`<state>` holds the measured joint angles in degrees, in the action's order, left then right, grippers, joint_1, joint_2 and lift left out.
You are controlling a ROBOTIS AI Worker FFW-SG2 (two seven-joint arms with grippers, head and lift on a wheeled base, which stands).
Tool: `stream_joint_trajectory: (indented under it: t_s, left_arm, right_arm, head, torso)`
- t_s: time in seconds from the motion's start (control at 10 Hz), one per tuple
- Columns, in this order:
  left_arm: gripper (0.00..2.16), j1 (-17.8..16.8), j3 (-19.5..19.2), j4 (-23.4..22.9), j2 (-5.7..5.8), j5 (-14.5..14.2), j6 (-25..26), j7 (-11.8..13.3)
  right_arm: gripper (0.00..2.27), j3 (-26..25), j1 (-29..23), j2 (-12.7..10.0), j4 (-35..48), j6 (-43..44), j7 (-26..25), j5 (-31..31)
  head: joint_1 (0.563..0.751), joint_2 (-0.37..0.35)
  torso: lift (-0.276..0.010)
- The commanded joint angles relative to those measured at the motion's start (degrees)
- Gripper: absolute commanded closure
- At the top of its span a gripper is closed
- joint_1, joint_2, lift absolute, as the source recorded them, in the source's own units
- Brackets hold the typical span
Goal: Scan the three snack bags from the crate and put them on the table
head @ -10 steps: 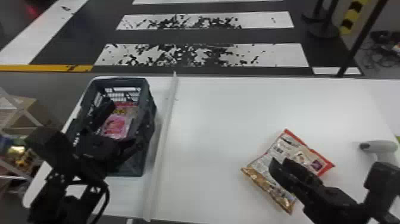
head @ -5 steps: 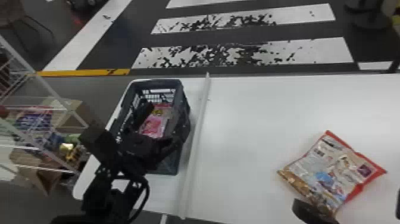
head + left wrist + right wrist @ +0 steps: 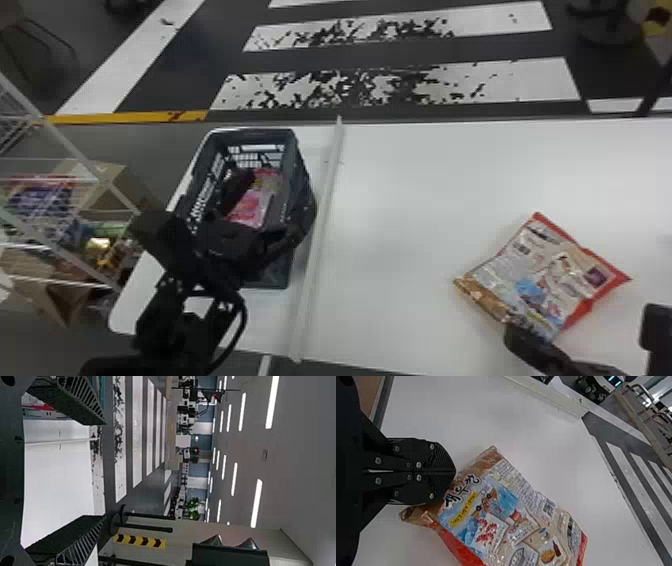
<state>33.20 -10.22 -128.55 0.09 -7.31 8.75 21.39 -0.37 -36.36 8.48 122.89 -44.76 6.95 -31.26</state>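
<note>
My black right hand [image 3: 512, 334] is closed, tips at the red-edged, printed plastic snack bag [image 3: 540, 275] on the white surface [image 3: 400, 200], can't tell if pinching; black left hand [image 3: 276, 202] open at dark grey plastic crate [image 3: 295, 172] holding pink snack bag [image 3: 250, 206].

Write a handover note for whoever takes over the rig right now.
Left hand: fingers open, over the crate.
Right hand: fingers shut, at the near end of the red-edged bag; can't tell if it grips it.
Bags: red-edged one on the table, pink one in the crate; how many are in there is unclear.
Done: one bag on the table; can't tell if scanned.
To do: scan the crate's bags and set them on the table.
</note>
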Motion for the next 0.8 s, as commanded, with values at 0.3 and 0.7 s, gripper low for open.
stream_joint_trajectory:
  t_s: [0.3,0.7]
  left_arm:
    - [0.02,0.28,0.29,-0.73,-0.24,-0.17,0.18,0.23]
    - [0.02,0.28,0.73,-1.09,-0.24,-0.17,0.18,0.32]
  right_arm:
    - [2.17,-2.53,2.00,-0.22,-1.25,4.02,-6.86,3.04]
    - [2.17,-6.57,-0.46,-0.22,3.94,1.56,-5.72,-1.44]
  head:
    - [0.695,0.098]
    - [0.695,0.023]
  torso:
    - [-0.094]
    - [-0.094]
